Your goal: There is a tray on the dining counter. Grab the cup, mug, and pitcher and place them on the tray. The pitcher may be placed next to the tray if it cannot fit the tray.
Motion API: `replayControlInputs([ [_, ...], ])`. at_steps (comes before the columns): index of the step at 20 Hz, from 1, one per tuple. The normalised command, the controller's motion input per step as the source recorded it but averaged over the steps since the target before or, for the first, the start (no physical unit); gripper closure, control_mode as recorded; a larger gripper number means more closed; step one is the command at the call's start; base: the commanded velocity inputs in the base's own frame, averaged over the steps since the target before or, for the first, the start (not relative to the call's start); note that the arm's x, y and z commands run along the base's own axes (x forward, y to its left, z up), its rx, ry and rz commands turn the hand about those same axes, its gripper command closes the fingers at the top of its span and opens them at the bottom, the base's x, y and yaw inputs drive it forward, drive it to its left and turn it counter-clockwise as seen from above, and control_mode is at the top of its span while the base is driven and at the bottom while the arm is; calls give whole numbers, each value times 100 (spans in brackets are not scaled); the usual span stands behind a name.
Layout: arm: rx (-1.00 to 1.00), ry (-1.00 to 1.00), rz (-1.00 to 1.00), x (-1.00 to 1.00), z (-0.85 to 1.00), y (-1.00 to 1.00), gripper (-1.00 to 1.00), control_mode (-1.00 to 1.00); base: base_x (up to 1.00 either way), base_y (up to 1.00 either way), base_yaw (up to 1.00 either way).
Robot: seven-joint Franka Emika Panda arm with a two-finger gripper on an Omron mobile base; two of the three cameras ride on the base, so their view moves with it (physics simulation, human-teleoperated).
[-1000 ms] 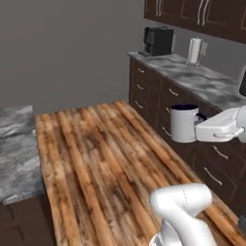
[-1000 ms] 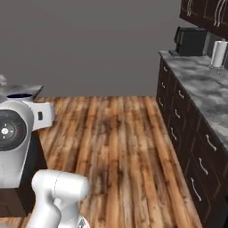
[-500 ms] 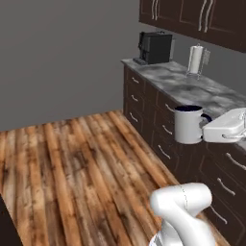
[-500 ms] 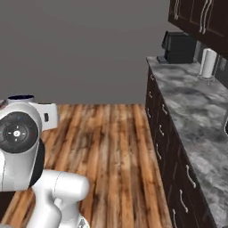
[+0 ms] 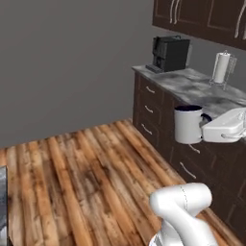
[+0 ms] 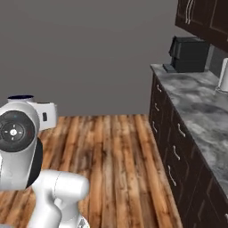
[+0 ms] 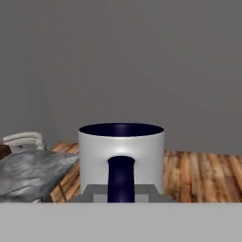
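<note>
The gripper (image 5: 207,130) grips the mug (image 5: 188,124) by its dark handle (image 7: 121,177), upright above the floor; it seems rigid, light, smooth and breakable.

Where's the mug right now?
The mug is held upright in the hand, off the floor at the right of the left base view, in front of the dark cabinets below the coffee machine.

A: Surfaces, item one?
B: Wood-plank floor (image 5: 91,182), brown, bare where visible.

A: Item two?
B: Grey marbled worktop (image 5: 192,86) on dark drawer cabinets along the wall. On it: a black coffee machine (image 5: 169,53) at the far end, a paper towel roll (image 5: 221,67) upright on its holder nearer.

A: Anything else?
B: A grey marbled slab (image 7: 28,172), hand view, lower left.
</note>
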Motion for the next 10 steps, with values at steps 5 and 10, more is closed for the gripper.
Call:
replayControlInputs([
  [5,0,0,0,0,0,0,100,100,100,31,-6],
  [10,0,0,0,0,0,0,100,100,100,40,0],
])
